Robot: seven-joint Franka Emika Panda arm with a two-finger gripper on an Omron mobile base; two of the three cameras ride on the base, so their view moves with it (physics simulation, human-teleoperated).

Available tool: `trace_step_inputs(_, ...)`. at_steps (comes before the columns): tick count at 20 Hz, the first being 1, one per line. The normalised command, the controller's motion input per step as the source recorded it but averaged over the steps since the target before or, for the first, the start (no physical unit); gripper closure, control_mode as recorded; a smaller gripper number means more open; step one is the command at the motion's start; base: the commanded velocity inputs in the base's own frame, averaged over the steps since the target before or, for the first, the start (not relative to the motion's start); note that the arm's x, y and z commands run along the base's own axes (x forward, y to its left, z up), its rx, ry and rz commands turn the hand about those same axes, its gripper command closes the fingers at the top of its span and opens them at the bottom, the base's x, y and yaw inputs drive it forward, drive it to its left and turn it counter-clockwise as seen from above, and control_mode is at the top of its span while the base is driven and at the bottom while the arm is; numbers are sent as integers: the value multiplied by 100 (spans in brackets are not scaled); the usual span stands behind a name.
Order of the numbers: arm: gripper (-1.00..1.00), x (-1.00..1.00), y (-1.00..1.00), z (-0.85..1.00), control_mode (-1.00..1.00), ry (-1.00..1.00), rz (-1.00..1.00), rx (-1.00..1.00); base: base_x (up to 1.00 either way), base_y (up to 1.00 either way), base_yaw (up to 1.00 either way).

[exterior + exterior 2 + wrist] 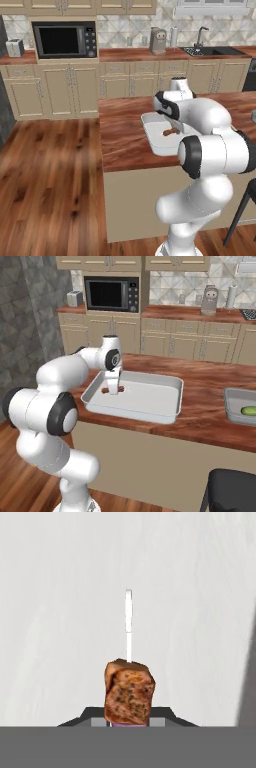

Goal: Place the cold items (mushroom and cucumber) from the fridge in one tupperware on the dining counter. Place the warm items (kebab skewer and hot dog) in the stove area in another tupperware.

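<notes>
**Kebab Skewer Held Low Inside the White Tupperware**

Dining counter (210, 391): the reddish-brown wood surface carries both containers. It stands clear of the wall cabinets and microwave (111, 293) behind it, which gives the arm open access from the near side.

Another tupperware (165, 401): the wide, shallow white tub sits near the front left of the surface in the right base view. Its low rim suits a straight descent from above. A second, grey tub (235, 411) stands well apart to the right at the frame edge and holds the cucumber (248, 410), which keeps cold items separate from warm ones.

Gripper (113, 387): the arm reaches over the rim and points down into the left part of the white tub. The jaws are pinched on the skewer, close to the tub floor.

Kebab skewer (128, 694): in the hand view a brown meat chunk sits between the finger tips and the thin stick projects beyond it over the white floor. In the left base view the skewer (170, 132) appears beside the hand, over the tub. Contact with the floor cannot be confirmed.

Judgement: the skewer is positioned for release; the hot dog remains to be fetched.
</notes>
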Motion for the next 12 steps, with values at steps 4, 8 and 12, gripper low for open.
trace_step_inputs(4, 100, 25, -16, -6, -100, -4, -3, 0, 0, 0, 0)
trace_step_inputs(8, 100, 15, -7, -7, -100, -7, -1, 0, 0, 0, 0)
trace_step_inputs(12, -100, -2, 0, 0, -100, 0, -1, 0, 0, 0, 0)
